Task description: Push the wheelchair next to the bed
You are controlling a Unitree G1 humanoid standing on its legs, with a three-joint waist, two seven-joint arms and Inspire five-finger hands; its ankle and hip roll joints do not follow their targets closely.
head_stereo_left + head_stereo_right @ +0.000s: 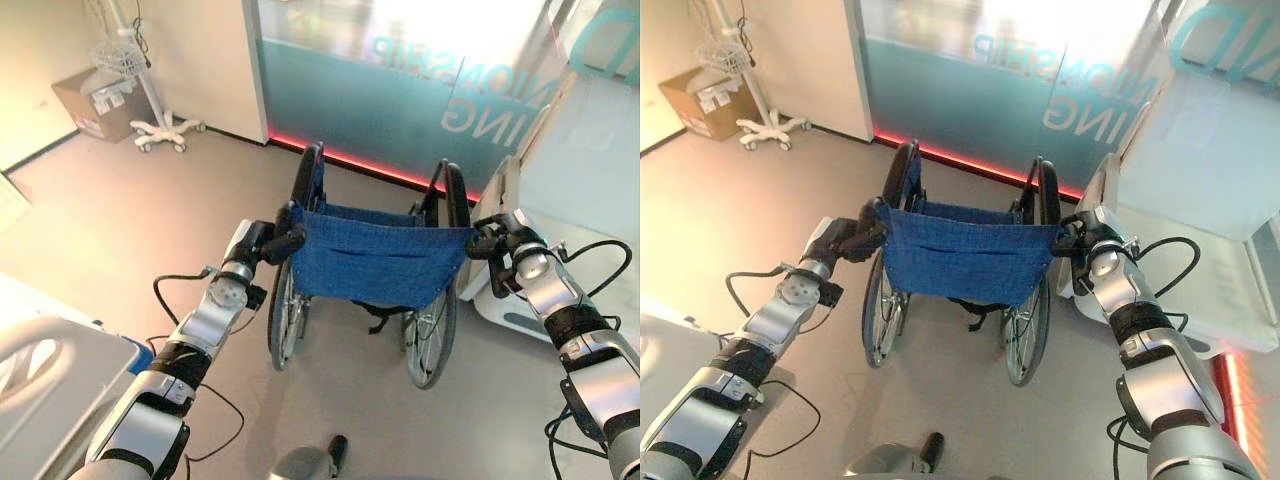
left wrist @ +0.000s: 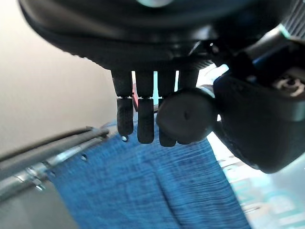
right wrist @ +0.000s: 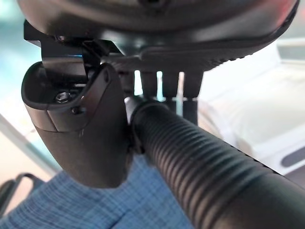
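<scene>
A wheelchair (image 1: 380, 260) with a blue cloth back and black wheels stands on the floor in front of me, facing away. My left hand (image 1: 278, 243) is shut on its left push handle (image 2: 186, 114), fingers curled over the black grip's end. My right hand (image 1: 497, 240) is shut on the right push handle (image 3: 200, 162), a ribbed black grip held between thumb and fingers. A white bed (image 1: 1200, 200) stands right of the wheelchair, close beside its right wheel. Another bed's white rail (image 1: 50, 380) shows at the lower left.
A frosted glass wall (image 1: 400, 90) with a red-lit base runs just beyond the wheelchair. A wheeled white stand (image 1: 160, 130) and a cardboard box (image 1: 95, 100) sit at the far left. Open floor (image 1: 130, 220) lies to the left.
</scene>
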